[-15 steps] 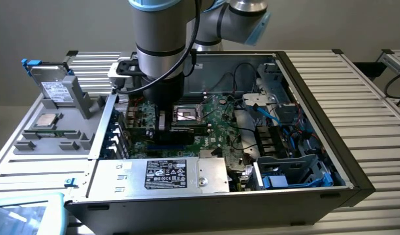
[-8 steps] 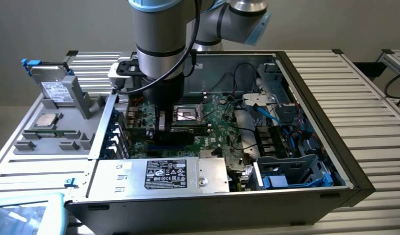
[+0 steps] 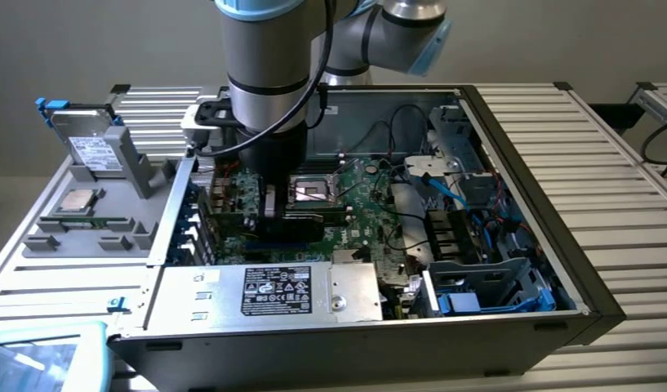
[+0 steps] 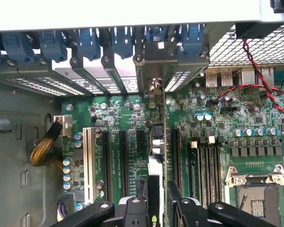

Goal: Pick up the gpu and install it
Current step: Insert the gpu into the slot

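We're looking straight down the edge of the gpu (image 4: 154, 156), a small flat card with a dark body. It stands upright on its long edge over the big green motherboard (image 4: 213, 118) inside the open grey metal computer case (image 3: 366, 351). Its long axis runs from the black two-finger gripper (image 4: 156, 198) out to the case's slotted rear wall. The fingers (image 4: 141, 203) pinch both faces of the card, so it pokes out ahead of them, parallel to the long black expansion slots (image 4: 123, 161) on either side.
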You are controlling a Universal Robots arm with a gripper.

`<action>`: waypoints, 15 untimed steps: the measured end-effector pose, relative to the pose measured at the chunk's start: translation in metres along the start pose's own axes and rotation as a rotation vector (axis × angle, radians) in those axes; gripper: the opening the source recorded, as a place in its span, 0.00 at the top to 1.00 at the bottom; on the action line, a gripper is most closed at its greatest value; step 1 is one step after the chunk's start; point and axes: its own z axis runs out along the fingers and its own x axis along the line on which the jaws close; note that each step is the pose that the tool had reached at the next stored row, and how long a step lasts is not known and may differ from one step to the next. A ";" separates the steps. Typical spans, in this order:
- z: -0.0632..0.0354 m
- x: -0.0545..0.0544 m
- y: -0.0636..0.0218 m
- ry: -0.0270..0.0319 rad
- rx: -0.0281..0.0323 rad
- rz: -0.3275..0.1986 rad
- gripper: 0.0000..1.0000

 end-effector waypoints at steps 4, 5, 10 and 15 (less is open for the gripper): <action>0.0001 0.000 0.0001 0.0000 -0.0002 0.001 0.73; 0.0002 0.000 0.0000 0.0001 -0.0002 0.001 0.73; 0.0022 0.000 -0.0001 0.0000 -0.0001 0.001 0.73; 0.0024 0.000 -0.0001 0.0000 -0.0005 0.001 0.73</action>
